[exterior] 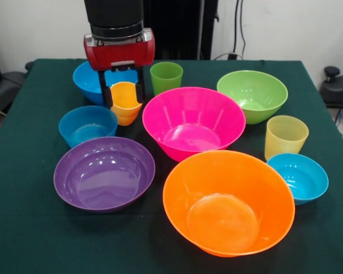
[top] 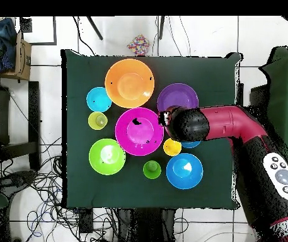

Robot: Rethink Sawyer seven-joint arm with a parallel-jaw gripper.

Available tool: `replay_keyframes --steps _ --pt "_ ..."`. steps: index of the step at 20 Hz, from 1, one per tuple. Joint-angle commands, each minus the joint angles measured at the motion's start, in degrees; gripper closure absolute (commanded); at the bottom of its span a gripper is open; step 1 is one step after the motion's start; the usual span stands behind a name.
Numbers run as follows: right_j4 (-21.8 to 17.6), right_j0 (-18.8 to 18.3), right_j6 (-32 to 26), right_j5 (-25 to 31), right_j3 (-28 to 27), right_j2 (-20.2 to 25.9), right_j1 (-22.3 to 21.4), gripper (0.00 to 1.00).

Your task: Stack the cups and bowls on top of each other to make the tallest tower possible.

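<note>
My gripper (exterior: 124, 92) hangs at the back left, its two fingers open and clear of the yellow-orange cup (exterior: 126, 105), which looks to rest on the cloth. In the overhead view this cup (top: 172, 147) shows beside the arm's head. The pink bowl (exterior: 193, 123) stands in the middle, the orange bowl (exterior: 228, 202) in front of it and the purple bowl (exterior: 104, 173) at front left. The green cup (exterior: 166, 77), the green bowl (exterior: 253, 94), the pale yellow cup (exterior: 284, 136), the medium blue bowl (exterior: 91, 80) and two small blue bowls (exterior: 87, 125) (exterior: 298, 177) stand apart. One small pile shows: the yellow-orange cup is two cups, one inside the other.
The dark green tablecloth (exterior: 28, 228) covers the table to its edges. The red arm (top: 234, 126) reaches over the table's right side in the overhead view and hides most of one small blue bowl. Cables and boxes lie on the floor around the table.
</note>
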Motion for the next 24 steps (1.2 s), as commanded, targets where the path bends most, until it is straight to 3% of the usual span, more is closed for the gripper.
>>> replay_keyframes --steps 1,12,24 --pt "-5.98 -0.96 -18.10 2.60 0.52 2.03 3.11 0.00" --pt "-8.44 -4.34 -20.21 3.38 1.26 4.65 4.24 0.00" --pt "-11.68 -5.01 -19.01 2.86 0.98 5.58 5.91 0.00"
